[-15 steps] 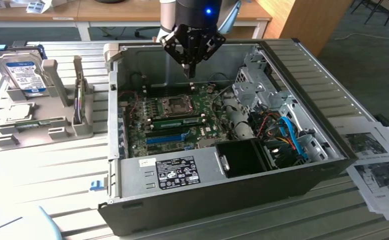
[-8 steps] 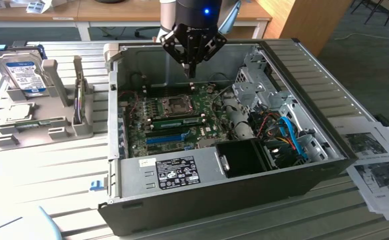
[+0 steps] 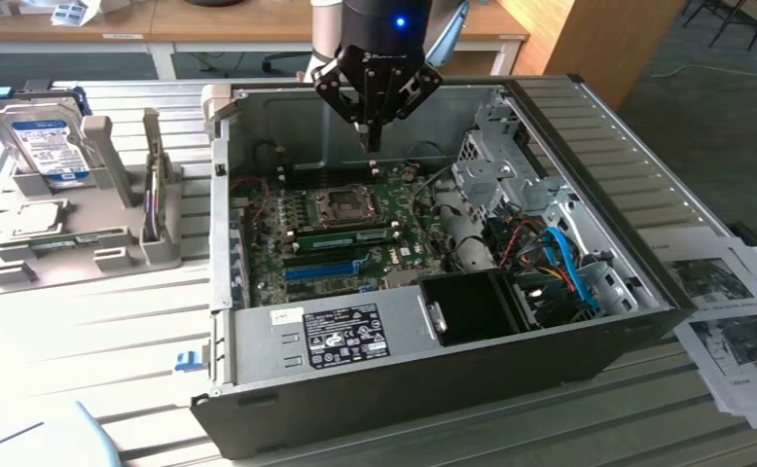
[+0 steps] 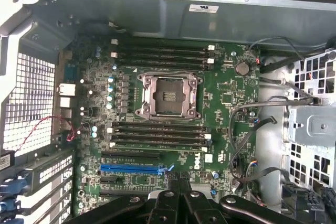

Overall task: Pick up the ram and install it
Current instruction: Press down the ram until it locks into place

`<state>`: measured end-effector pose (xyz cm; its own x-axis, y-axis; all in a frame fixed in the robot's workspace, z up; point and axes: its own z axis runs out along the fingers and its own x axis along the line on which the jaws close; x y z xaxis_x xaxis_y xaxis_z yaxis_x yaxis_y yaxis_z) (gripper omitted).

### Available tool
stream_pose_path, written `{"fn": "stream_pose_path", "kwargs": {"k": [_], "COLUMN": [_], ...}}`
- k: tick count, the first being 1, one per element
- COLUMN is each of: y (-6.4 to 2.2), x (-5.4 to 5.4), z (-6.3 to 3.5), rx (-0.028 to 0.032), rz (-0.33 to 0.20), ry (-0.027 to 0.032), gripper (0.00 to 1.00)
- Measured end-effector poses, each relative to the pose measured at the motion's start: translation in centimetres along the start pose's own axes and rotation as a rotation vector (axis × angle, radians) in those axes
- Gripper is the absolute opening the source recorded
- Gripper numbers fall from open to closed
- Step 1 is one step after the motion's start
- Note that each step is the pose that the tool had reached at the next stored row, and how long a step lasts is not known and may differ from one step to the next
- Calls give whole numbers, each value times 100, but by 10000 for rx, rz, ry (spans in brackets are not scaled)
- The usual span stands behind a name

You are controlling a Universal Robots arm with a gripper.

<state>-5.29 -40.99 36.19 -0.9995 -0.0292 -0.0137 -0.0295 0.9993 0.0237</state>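
Ram [image 3: 66,241]: thin green circuit-board stick, lying flat in a grey holder on the tabletop, exterior view's left. A similar green stick [image 3: 351,236] sits in a motherboard slot.

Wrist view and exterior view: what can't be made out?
- Exterior view: whether a thin green ram stick sits in the black memory slots; too small.
- Wrist view: white sticker on the grey metal case wall; print blurred.
- Exterior view: printed paper sheets; cut off by the edge.
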Motion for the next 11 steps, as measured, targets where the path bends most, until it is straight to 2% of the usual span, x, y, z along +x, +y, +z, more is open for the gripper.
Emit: {"fn": "stream_pose_path", "kwargs": {"k": [2, 6, 11], "y": [0, 0, 0], "x": [1, 1, 0], "z": [0, 0, 0], "rx": [1, -2, -1], "rz": [1, 2, 1], "ry": [9, 69, 70], "gripper": [9, 9, 9]}}
